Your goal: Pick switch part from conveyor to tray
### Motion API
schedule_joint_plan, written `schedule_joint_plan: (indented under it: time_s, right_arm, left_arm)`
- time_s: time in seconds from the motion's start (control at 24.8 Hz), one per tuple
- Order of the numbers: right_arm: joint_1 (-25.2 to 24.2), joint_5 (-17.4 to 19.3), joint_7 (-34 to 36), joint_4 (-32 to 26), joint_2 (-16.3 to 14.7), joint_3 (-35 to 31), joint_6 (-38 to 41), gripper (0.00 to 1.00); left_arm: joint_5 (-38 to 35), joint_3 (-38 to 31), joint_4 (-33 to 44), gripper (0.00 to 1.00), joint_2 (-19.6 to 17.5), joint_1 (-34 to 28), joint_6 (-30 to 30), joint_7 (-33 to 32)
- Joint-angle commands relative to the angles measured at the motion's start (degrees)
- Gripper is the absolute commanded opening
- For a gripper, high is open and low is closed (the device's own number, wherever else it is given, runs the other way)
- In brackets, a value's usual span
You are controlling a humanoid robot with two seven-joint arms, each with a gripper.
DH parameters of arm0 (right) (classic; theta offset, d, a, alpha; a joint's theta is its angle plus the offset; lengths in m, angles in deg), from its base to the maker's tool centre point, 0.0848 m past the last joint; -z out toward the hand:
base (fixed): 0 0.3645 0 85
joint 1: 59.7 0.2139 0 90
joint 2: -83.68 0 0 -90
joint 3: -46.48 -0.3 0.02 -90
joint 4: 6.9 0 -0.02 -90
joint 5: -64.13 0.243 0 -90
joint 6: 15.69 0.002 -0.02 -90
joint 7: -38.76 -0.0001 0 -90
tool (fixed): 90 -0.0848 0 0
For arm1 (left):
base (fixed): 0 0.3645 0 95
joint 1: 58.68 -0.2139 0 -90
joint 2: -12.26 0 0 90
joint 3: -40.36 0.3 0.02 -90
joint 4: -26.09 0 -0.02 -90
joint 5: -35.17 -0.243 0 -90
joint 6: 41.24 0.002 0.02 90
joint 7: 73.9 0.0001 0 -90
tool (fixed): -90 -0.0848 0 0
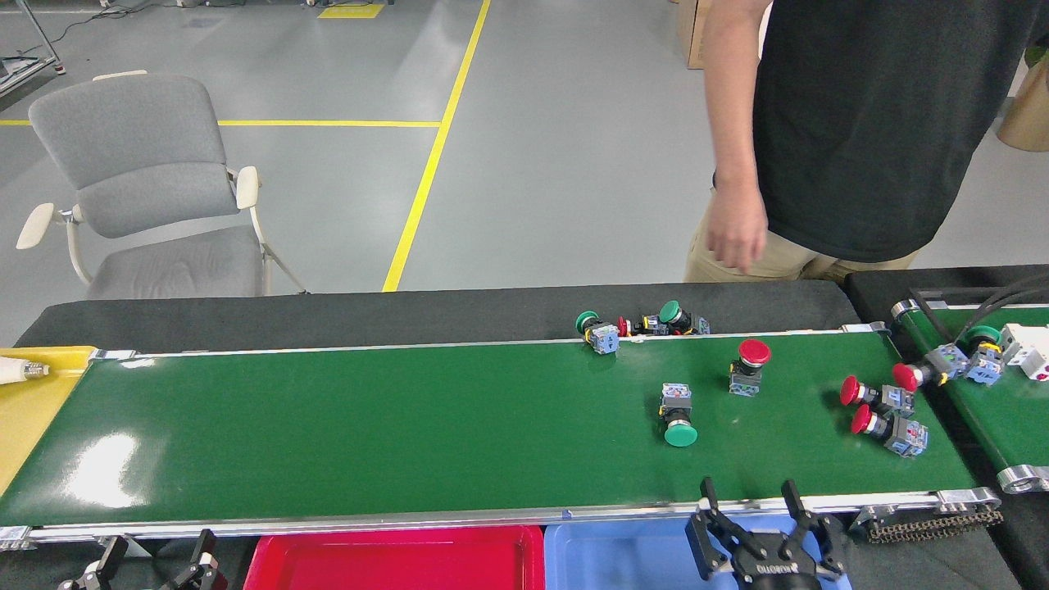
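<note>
The conveyor (369, 426) is a long glossy green belt with silver rails. On its right half lie several switch parts: a green-capped one (678, 414), an upright red-capped one (751, 365), and two red-capped ones lying side by side (881, 414). Another green-capped switch part (597, 332) rests against the far rail. My right gripper (750, 496) stands open and empty over the near rail, above the blue tray (623, 557). A red tray (393, 561) sits left of the blue one. Only the fingertips of my left gripper (152, 553) show at the bottom left, spread apart.
A person in a black shirt (860, 123) stands behind the belt at the right, one hand (736, 238) hanging. A second, shorter green belt (992, 385) at the far right carries more switch parts. A grey chair (156, 188) stands at the back left; a yellow bin (29, 410) at the left.
</note>
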Motion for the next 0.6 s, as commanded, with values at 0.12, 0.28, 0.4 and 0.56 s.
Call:
schedule_joint_plan:
  time_s: [0.12, 0.28, 0.4, 0.56]
  right_arm:
    - [10.68, -0.82, -2.75, 9.63, 0.76, 6.54, -8.21, 1.00]
    - [14.99, -0.64, -3.98, 15.17, 1.99, 8.13, -9.44, 1.00]
    - [17.27, -0.55, -4.07, 19.83, 4.01, 8.30, -9.35, 0.74]
    - [19.21, -0.38, -4.42, 22.02, 3.66, 9.97, -8.91, 0.20]
  left_arm:
    - [0.21, -0.09, 0.52, 1.00, -0.60, 0.54, -0.12, 0.00]
    - [0.21, 0.00, 0.43, 1.00, -0.60, 0.71, -0.12, -0.08]
    - [0.12, 0.17, 0.34, 1.00, -0.60, 1.51, -0.12, -0.08]
    - [0.12, 0.09, 0.34, 1.00, -0.60, 1.59, -0.21, -0.08]
